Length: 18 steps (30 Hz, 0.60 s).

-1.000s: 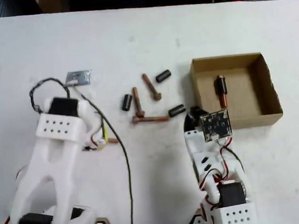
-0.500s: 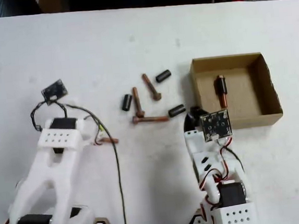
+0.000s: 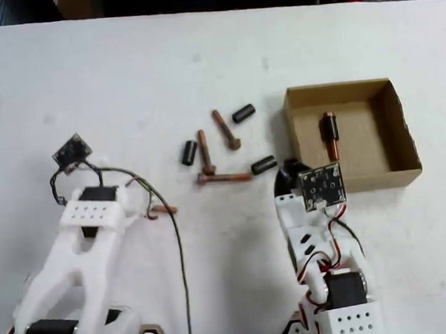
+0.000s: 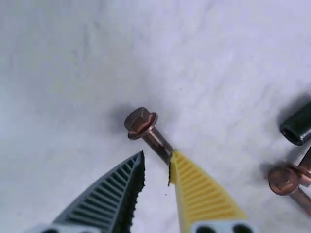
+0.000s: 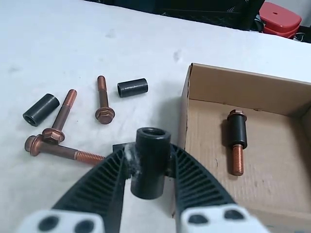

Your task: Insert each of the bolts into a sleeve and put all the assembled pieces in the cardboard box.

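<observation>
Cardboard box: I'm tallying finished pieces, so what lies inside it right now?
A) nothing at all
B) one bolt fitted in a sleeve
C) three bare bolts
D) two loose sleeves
B: a single bolt fitted in a sleeve lies on the floor of the cardboard box, with nothing else beside it.

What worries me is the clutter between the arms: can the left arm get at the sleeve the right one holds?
Probably yes: the sleeve sits in the right fingers with its open end uncovered, and the loose bolts lie flat on the table.
</observation>
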Motion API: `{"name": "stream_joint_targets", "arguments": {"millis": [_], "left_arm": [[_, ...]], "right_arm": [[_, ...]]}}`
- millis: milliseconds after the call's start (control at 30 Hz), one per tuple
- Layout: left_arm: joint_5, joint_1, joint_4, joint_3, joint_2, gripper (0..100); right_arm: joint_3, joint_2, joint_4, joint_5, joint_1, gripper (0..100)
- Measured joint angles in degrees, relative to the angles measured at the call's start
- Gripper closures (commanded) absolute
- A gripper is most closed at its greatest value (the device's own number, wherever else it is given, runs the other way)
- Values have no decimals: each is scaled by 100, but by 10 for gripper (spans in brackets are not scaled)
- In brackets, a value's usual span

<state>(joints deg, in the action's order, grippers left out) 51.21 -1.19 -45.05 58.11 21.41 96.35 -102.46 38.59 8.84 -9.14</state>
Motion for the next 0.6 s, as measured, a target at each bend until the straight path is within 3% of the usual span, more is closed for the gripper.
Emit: {"name": "stream_joint_targets", "arguments": {"millis": [267,600], "left_arm": [[0,0,712,352,0,883],[0,0,765,448,0,883]], "right_arm": [[0,0,0,0,0,981],[0,0,0,0,0,981]]}}
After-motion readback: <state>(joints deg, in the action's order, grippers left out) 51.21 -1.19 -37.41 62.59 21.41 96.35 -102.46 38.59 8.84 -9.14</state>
